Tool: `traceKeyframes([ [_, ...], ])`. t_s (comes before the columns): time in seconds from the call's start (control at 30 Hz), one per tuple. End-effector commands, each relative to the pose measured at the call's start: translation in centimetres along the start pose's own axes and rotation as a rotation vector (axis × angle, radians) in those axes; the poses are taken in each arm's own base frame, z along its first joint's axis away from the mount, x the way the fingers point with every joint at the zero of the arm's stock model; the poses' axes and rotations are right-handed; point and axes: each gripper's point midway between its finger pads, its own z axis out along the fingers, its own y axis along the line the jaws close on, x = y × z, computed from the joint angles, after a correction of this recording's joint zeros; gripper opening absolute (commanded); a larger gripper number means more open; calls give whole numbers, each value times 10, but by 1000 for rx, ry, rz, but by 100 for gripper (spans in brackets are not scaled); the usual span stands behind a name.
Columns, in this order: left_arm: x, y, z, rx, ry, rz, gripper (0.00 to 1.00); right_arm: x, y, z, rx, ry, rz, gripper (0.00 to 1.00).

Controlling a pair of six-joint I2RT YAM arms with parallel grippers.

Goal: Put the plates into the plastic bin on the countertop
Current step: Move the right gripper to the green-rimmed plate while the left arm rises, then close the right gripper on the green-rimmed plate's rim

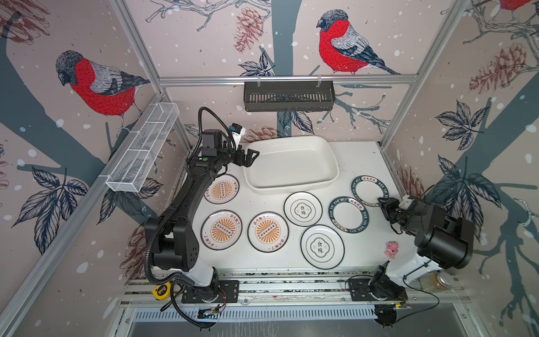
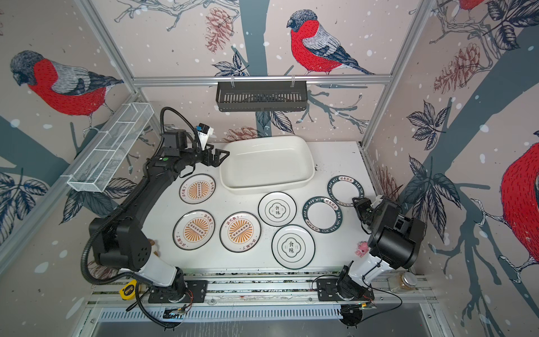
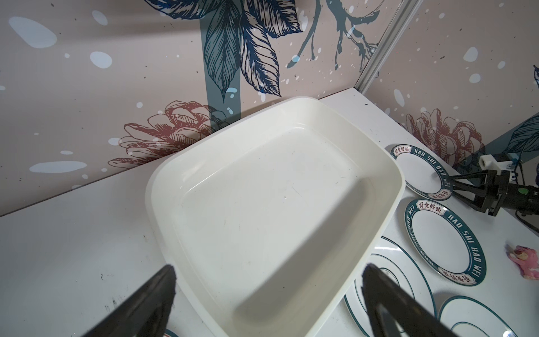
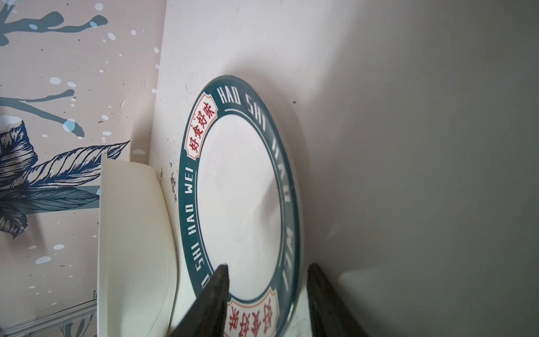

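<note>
White desk (image 1: 364, 154), right edge: lettered plate (image 4: 242, 189) is straddled at near rim by right claw (image 4: 268, 266), jaws half-wide, unclamped. Plastic bin (image 1: 291, 186) is sited back-ctr, to plate's left. Left claw (image 1: 251, 157) is seen wide by bin.

Papered walls close this booth in on three sides: dusty pink, flecked with white snow spots. A big red-breasted bullfinch (image 1: 341, 43) perches on the back wall (image 1: 204, 43), and another (image 1: 96, 84) on the left wall. Slate-blue branches (image 1: 287, 38), inked leaves and brown pine cones (image 1: 248, 27) run across to the right wall (image 1: 495, 116). Aluminium framing (image 1: 204, 79) edges the corners. From its back rail hangs a black slotted rack (image 1: 288, 97). A white wire mesh basket (image 1: 143, 151) is fixed along the left rail. The white counter (image 1: 358, 154) fills the floor of the booth, with metal rails (image 1: 291, 287) and a vent grille (image 1: 262, 315) at its near edge. The light is soft and even, the shadows faint.
</note>
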Motion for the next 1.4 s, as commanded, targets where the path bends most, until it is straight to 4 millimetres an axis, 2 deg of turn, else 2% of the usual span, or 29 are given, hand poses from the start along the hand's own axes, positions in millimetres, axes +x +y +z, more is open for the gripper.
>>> traceKeyframes([
  [0.0,0,-3,1,19,-4,10,98,12,-21,2,81,35,68,45],
  [0.17,0,-4,2,24,-4,8,98,14,-25,5,80,44,79,39],
  [0.5,0,-7,2,40,-3,1,98,14,-30,6,68,41,96,35],
  [0.63,-2,-8,1,43,-7,3,98,13,-30,6,57,39,104,29],
  [0.87,-1,-9,1,47,-5,0,98,14,-29,8,40,46,108,9],
  [1.13,-5,-11,-1,49,-11,3,98,9,-26,5,19,24,117,4],
  [1.37,-12,-10,-3,39,-19,1,98,-8,-14,-3,-47,-44,151,2],
])
